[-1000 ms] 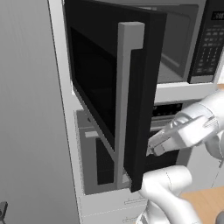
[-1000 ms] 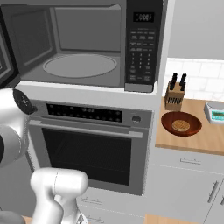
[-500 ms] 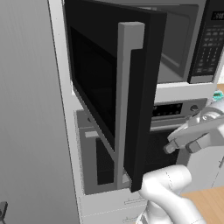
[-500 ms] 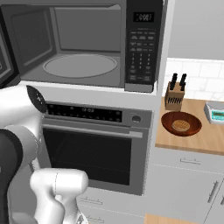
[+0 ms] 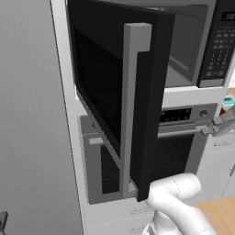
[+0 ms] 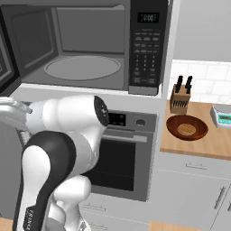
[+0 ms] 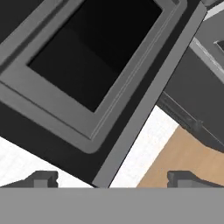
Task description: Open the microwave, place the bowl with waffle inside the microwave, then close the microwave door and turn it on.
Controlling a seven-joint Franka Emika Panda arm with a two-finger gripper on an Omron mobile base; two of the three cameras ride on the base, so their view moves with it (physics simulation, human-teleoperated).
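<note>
Nearest the base, the gripper (image 7: 112, 177) hangs with its jaws spread wide and nothing between them, pointed at the inner side of the open microwave door. The microwave door (image 5: 121, 101) stands swung fully open on the left with the turntable (image 6: 82, 67) bare, so step one looks done. Farther right on the wooden counter (image 6: 198, 144), the bowl (image 6: 187, 127) with the waffle (image 6: 186, 130) sits beside the knife block (image 6: 180, 99), not yet picked up; loading, closing and starting remain.
</note>
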